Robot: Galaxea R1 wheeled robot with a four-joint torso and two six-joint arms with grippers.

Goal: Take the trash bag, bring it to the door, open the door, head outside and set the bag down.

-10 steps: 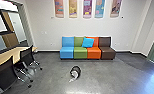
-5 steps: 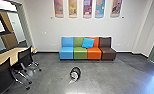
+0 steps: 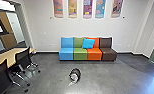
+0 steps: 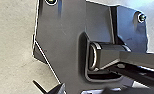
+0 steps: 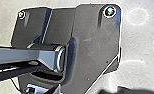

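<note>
Trash bag, probably: dark, roundish bundle (image 3: 75, 74) with white end (image 3: 74, 77), lying on grey floor (image 3: 98, 78), well apart from seats (image 3: 80, 54). Likely light, soft, slightly slippery; thin skin could tear. Best hold: gathered neck, maybe white end, too blurred to tell. Left pincer, right pincer: cannot tell whether released or clenched. Farther out: blue cushion (image 3: 88, 43) on seats, black chairs (image 3: 23, 59) by pale surface (image 3: 11, 56), posters (image 3: 87, 9) on wall (image 3: 80, 26).

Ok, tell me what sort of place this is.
Probably an office lounge or shared workroom: a row of joined seats in different colors stands against the wall, black wheeled chairs line a long pale table, and colorful panels hang above the seats.
</note>
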